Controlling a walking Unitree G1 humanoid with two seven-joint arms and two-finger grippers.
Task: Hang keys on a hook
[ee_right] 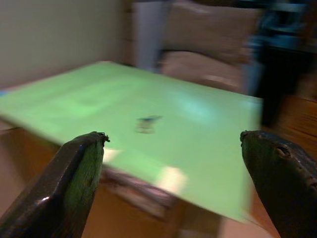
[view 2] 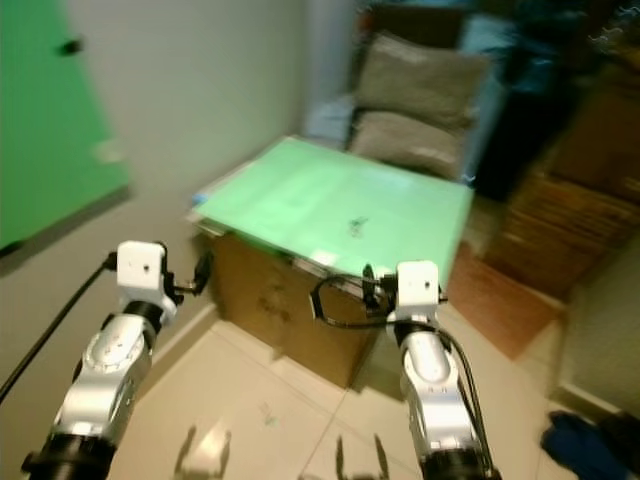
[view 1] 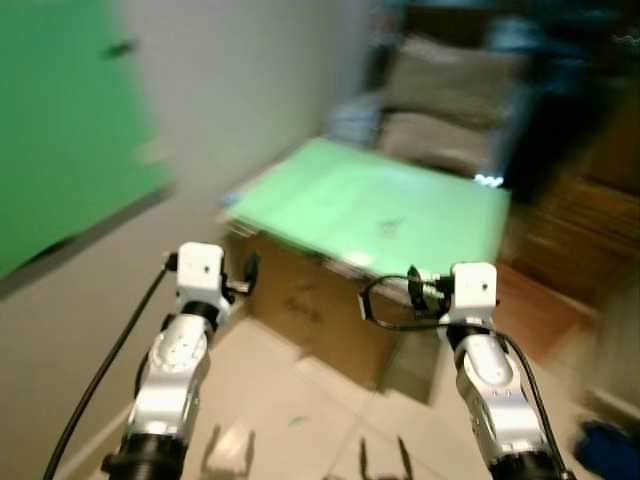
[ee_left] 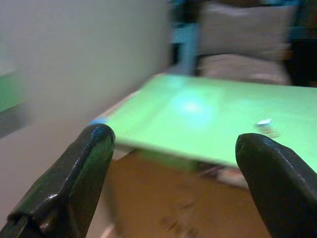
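Head views, blurred: two silver arms are seen raised side by side. Ahead of both, a green board (view 1: 370, 205) is laid flat on a cardboard box (view 1: 310, 310). A small dark item, taken to be the keys (view 1: 389, 227), is noted on the board, beyond the right arm and nearer to it than to the left. A green panel (view 1: 60, 120) is fixed to the wall beyond and outward of the left arm. Cushions (view 1: 440, 100) are stacked past the far edge of the board. Pale floor tiles (view 1: 290, 400) are seen under both arms. Finger detail cannot be made out in these views; no hook can be identified.

Left wrist view: the left gripper (ee_left: 178, 183) is seen with its two black fingers (ee_left: 74, 183) wide apart and nothing between them. The board lies ahead of the tips, with the keys (ee_left: 266, 126) well beyond them, around the middle of the board. The box is seen below the board edge.

Right wrist view: the right gripper (ee_right: 183, 188) is likewise spread, with nothing held. The keys (ee_right: 146, 123) are seen ahead on the board, between the lines of the two fingers (ee_right: 74, 183), clear of both. The cushions are blurred beyond.
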